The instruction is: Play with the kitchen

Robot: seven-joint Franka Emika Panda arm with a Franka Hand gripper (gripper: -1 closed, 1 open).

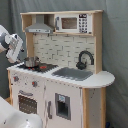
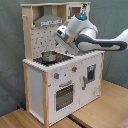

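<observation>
Raised near the kitchen, above the hob's small pot; gripper fingers open.

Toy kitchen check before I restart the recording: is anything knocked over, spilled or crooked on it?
Nothing stands out. The toy kitchen stands straight, the small pot sits upright on the hob, and the oven door looks closed.

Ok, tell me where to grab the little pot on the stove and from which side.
Take the pot by its rim, coming straight down from above. It sits upright on the stove with its mouth open to the top, and the hood hangs well above it. The gripper is already up at that level. I can't make out a handle, so the rim seems the safest bet.
</observation>
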